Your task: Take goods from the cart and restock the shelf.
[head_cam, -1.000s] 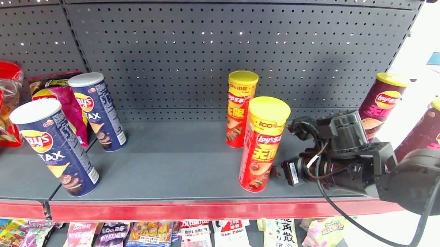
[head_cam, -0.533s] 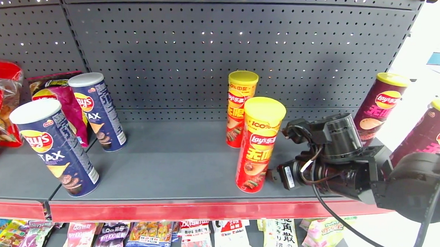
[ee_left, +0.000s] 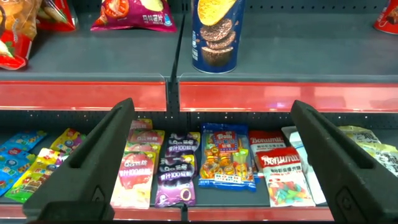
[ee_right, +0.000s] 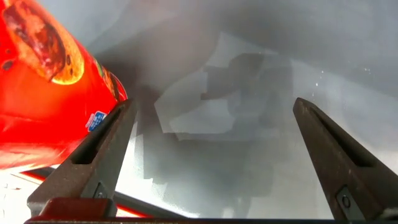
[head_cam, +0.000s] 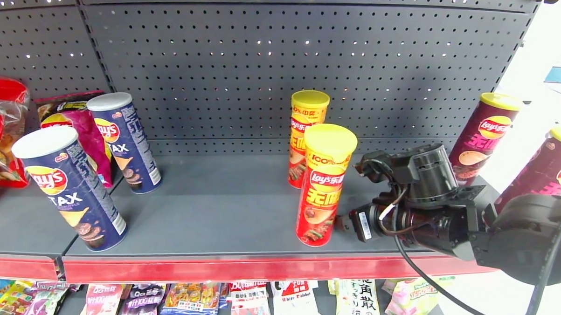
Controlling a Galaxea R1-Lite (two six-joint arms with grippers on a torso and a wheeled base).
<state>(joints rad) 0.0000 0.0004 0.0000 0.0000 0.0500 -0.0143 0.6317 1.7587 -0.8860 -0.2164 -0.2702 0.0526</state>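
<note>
Well, in the head view the front red can [head_cam: 325, 187] stands on the shelf [head_cam: 222, 211] near its front edge, just ahead of a second red can [head_cam: 305, 130]. My right gripper [head_cam: 341, 223] sits low at the front can's base, on its right side. I judge the can delivered and the job now one of squaring it up and getting out cleanly. Two maroon cans [head_cam: 484, 132] stand close behind that arm, so I'd keep the elbow away from them when I back off.

From the left wrist view, the left gripper [ee_left: 212, 109] hangs released, fingers wide, below the shelf lip and facing the candy bags [ee_left: 227, 155] on the lower tier. It's well apart from the work and can wait.

From the right wrist view, the right gripper's fingers [ee_right: 93, 155] are spread with nothing between them. The red can lies outside one finger, touching it or just beside it; I cannot tell which. Any nudge should be slow and low on the can's body, since a tall can pushed higher may topple. Then I'd pull straight back without dragging that finger along its side.
</note>
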